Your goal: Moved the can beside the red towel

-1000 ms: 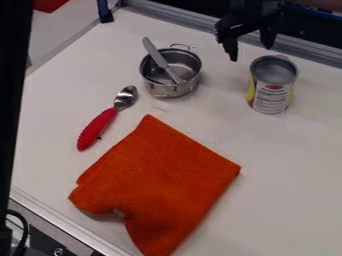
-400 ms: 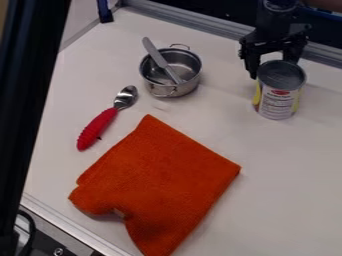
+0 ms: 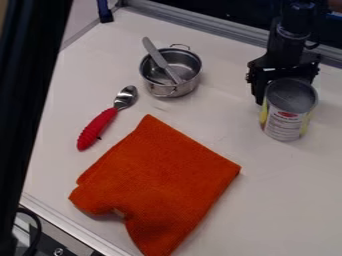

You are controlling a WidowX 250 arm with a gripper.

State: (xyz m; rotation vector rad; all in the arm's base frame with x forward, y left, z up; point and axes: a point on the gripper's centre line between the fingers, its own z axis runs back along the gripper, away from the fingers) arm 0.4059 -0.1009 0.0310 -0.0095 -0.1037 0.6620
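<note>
Transfer, apparently underway: my widely parted jaws stand behind the can (image 3: 287, 110) (grip or mere contact, I cannot tell), upright, well apart from the towel (image 3: 163, 182), at its 2 o'clock. Next: ease toward 8 o'clock.
</note>
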